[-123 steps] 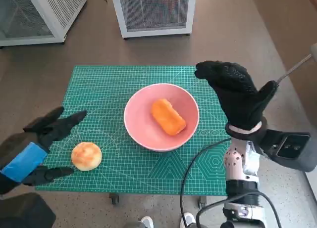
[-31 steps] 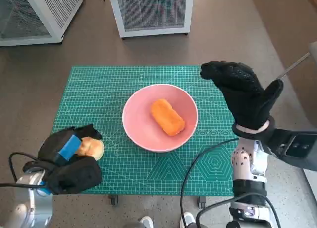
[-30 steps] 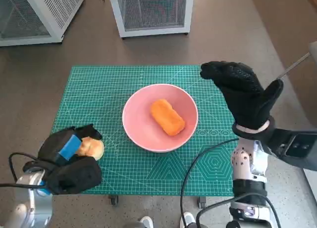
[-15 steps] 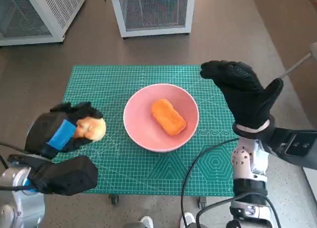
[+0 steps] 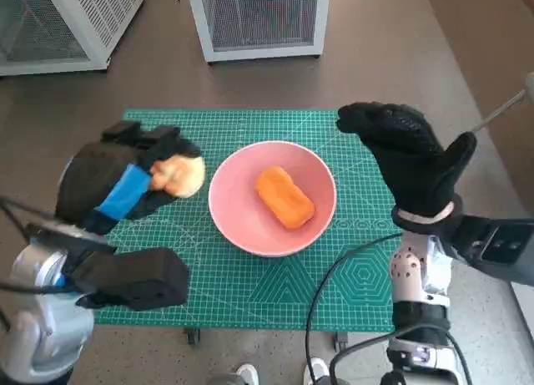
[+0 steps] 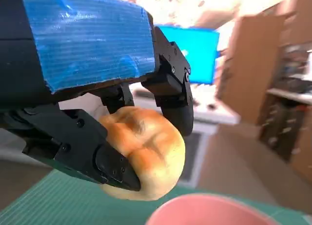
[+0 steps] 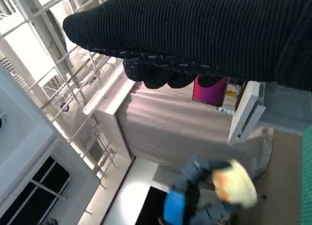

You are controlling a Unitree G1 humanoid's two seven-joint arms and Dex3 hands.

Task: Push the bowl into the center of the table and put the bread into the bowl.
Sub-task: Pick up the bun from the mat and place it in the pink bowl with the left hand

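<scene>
Fingers (image 6: 112, 161) of the left hand (image 5: 113, 189) are closed around the round bread (image 5: 177, 175), which they hold up above the green surface (image 5: 167, 134). In the left wrist view the black fingers press on the bread from both sides, and the rim of the pink bowl (image 5: 272, 198) shows just below it. To the right of these fingers, near them but not touching, the bowl sits about in the middle of the surface. An orange oblong bread (image 5: 284, 197) lies inside the bowl, a little tilted. Further right, the right hand (image 5: 409, 162) in its black glove is raised beside the bowl, over the right edge of the surface, with its fingers (image 5: 371, 118) spread apart and holding nothing. Beyond the far edge of the surface, two white cabinets (image 5: 259, 17) with mesh fronts stand on the floor.
</scene>
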